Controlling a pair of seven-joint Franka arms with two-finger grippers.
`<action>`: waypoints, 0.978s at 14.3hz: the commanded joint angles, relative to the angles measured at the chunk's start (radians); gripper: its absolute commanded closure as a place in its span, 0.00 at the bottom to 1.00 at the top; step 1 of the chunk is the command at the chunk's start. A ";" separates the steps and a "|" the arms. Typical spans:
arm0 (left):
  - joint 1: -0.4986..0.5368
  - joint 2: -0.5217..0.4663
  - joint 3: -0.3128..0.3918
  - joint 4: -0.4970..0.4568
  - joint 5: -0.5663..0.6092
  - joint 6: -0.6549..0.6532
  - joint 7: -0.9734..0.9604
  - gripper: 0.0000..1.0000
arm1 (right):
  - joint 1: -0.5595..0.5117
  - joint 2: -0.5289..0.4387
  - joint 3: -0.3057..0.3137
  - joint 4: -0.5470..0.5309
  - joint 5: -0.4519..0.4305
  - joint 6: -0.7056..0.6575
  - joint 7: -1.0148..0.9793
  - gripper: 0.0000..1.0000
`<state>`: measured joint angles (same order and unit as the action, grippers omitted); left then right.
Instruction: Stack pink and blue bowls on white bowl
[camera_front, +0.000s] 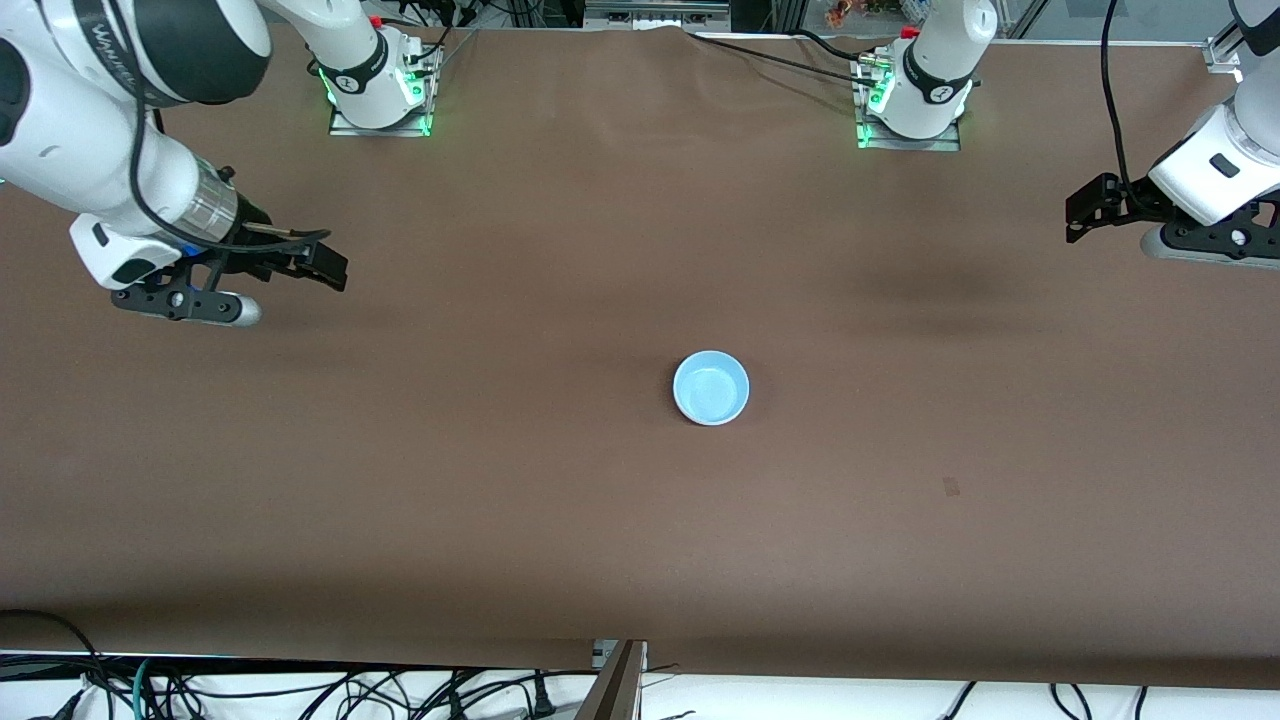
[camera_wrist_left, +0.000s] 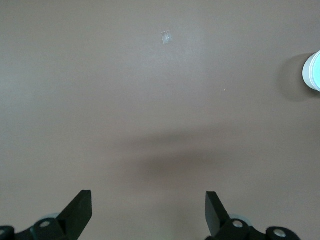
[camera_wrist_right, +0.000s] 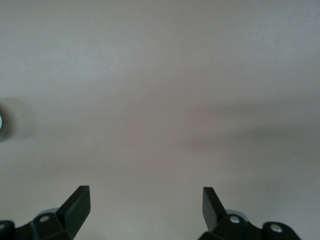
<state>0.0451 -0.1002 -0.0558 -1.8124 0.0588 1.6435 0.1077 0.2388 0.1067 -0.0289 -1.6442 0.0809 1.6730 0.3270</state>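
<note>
Blue bowl (camera_front: 711, 388) sits mid-frame on brown table (camera_front: 500, 480). Left gripper (camera_front: 1082, 212) at right edge, right gripper (camera_front: 318, 262) upper left; both jaws wide apart, holding nothing.

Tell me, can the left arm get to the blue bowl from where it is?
Probably yes. The blue bowl sits alone mid-table, with only bare brown table between it and the left pincer, which hangs open over its own end. The right pincer is open too, well aside, so nothing blocks the way.
</note>
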 joint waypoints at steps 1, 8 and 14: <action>0.001 0.017 -0.001 0.036 -0.014 -0.028 0.009 0.00 | -0.205 -0.034 0.199 0.000 -0.018 -0.025 -0.049 0.00; 0.001 0.017 -0.001 0.036 -0.014 -0.028 0.009 0.00 | -0.246 -0.074 0.193 -0.012 -0.078 -0.108 -0.220 0.00; 0.001 0.017 -0.001 0.036 -0.014 -0.028 0.009 0.00 | -0.246 -0.082 0.195 -0.008 -0.084 -0.128 -0.252 0.00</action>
<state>0.0451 -0.1000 -0.0559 -1.8121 0.0588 1.6424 0.1077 0.0088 0.0484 0.1479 -1.6455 0.0142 1.5599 0.0983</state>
